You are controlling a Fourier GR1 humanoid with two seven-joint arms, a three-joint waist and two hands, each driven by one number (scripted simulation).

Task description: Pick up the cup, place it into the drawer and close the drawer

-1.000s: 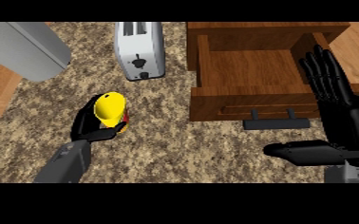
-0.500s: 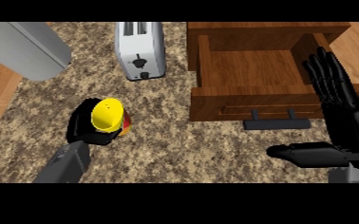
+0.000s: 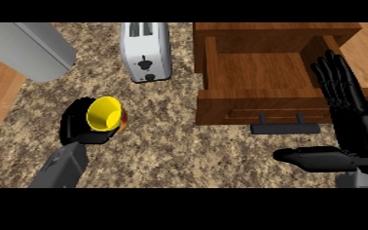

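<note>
Left to right: my left hand (image 3: 76,127), fingers curled round the yellow cup (image 3: 102,114) at the speckled counter's (image 3: 179,148) left; white toaster (image 3: 146,51); open wooden drawer (image 3: 259,80), well apart from the cup; my right hand (image 3: 345,112), fingers straight.
</note>
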